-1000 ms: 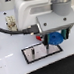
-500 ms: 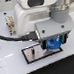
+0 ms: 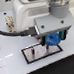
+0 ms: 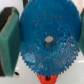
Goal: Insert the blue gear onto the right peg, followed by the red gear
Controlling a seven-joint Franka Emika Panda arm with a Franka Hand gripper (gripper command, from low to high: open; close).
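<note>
My gripper [image 3: 53, 41] is shut on the blue gear [image 3: 54, 39] and holds it flat over the end of the grey, black-rimmed plate [image 3: 31, 56] at the exterior view's right. In the wrist view the blue gear [image 4: 40, 25] fills the frame between the green finger pads [image 4: 8, 40]. A grey round spot shows in its centre hole; I cannot tell whether it is the right peg's top. One slim dark peg [image 3: 37, 49] stands on the plate, towards the exterior view's left of the gear. A sliver of the red gear [image 4: 47, 79] shows beyond the blue gear's rim.
The plate lies on a white table [image 3: 18, 69]. The arm's bulky white body [image 3: 28, 16] and a black cable [image 3: 9, 34] hang over the back of the scene.
The gripper with the blue gear has risen slightly from the plate; it has hardly moved sideways.
</note>
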